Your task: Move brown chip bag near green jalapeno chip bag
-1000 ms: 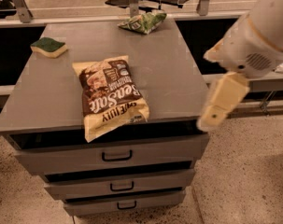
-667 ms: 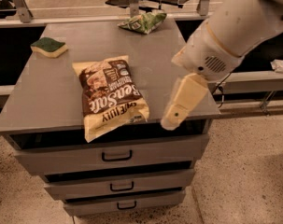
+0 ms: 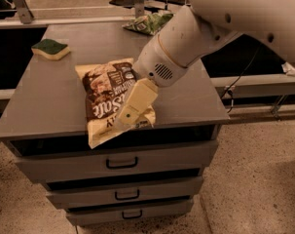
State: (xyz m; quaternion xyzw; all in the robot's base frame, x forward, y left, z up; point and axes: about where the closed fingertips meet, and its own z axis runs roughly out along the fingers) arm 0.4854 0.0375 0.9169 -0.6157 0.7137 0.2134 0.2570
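Observation:
The brown chip bag (image 3: 104, 97) lies flat near the front edge of the grey cabinet top (image 3: 54, 96), its lower corner hanging slightly over the edge. The green jalapeno chip bag (image 3: 148, 23) lies at the far edge of the top, partly hidden behind my arm. My gripper (image 3: 131, 110) reaches in from the right and sits over the lower right part of the brown bag, covering that side of it. Whether it touches the bag cannot be told.
A yellow sponge with a green top (image 3: 50, 48) lies at the far left of the cabinet top. The cabinet has three drawers (image 3: 121, 163) below. A metal rail and dark shelf (image 3: 256, 84) run to the right. My big white arm (image 3: 220, 23) spans the upper right.
My arm has swung left from beside the cabinet's right edge to over the brown bag. The gripper now covers the bag's lower right part. The bags and sponge have not moved.

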